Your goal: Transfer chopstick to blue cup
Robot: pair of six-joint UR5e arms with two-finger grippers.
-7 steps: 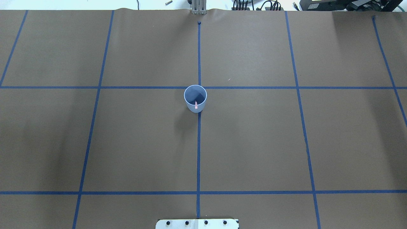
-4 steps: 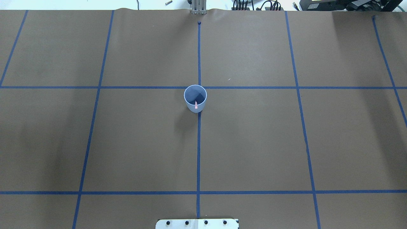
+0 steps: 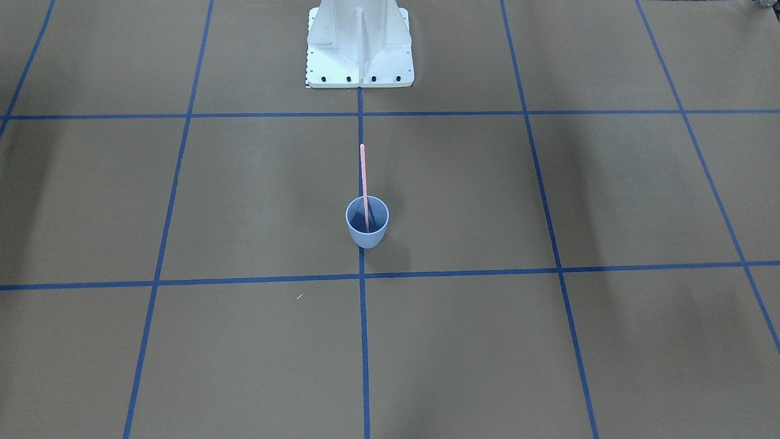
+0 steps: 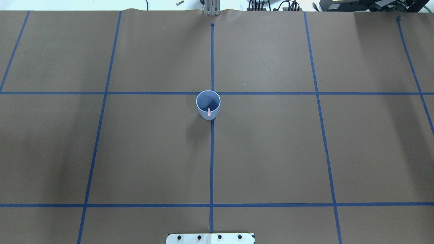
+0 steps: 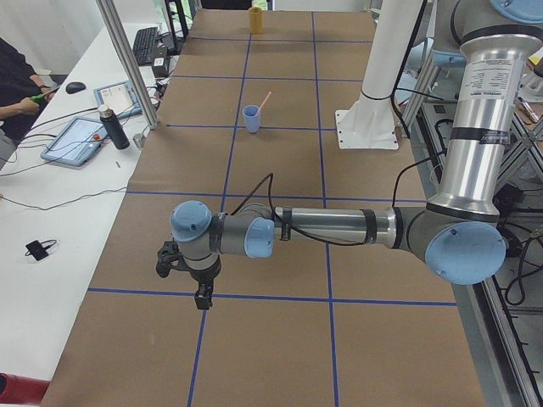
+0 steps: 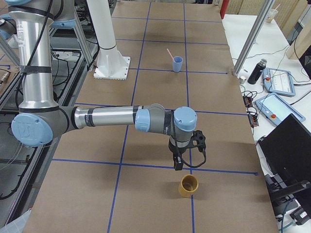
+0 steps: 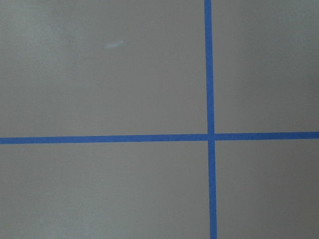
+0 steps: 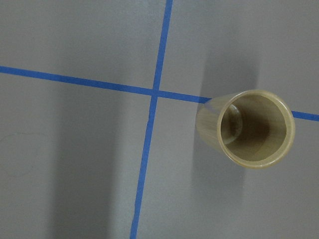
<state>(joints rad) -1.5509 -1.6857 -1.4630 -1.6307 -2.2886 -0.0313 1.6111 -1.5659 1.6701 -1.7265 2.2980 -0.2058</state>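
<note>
The blue cup (image 3: 367,235) (image 4: 204,115) (image 5: 251,119) (image 6: 178,64) stands upright at the table's centre, on the middle tape line. The pink chopstick (image 3: 363,177) (image 4: 209,113) (image 5: 265,99) (image 6: 170,53) stands in it, leaning on the rim toward the robot's base. My left gripper (image 5: 204,298) hangs far off at the table's left end, pointing down over a tape crossing. My right gripper (image 6: 178,165) hangs at the right end, just beside a tan cup. Both show only in the side views, so I cannot tell whether they are open or shut.
A tan bamboo-coloured cup (image 6: 188,186) (image 8: 249,129) (image 5: 255,19) stands upright and empty near the right gripper. The white robot pedestal (image 3: 359,42) stands behind the blue cup. A side bench holds tablets, a black bottle (image 5: 111,129) and cables; a person's arm shows there.
</note>
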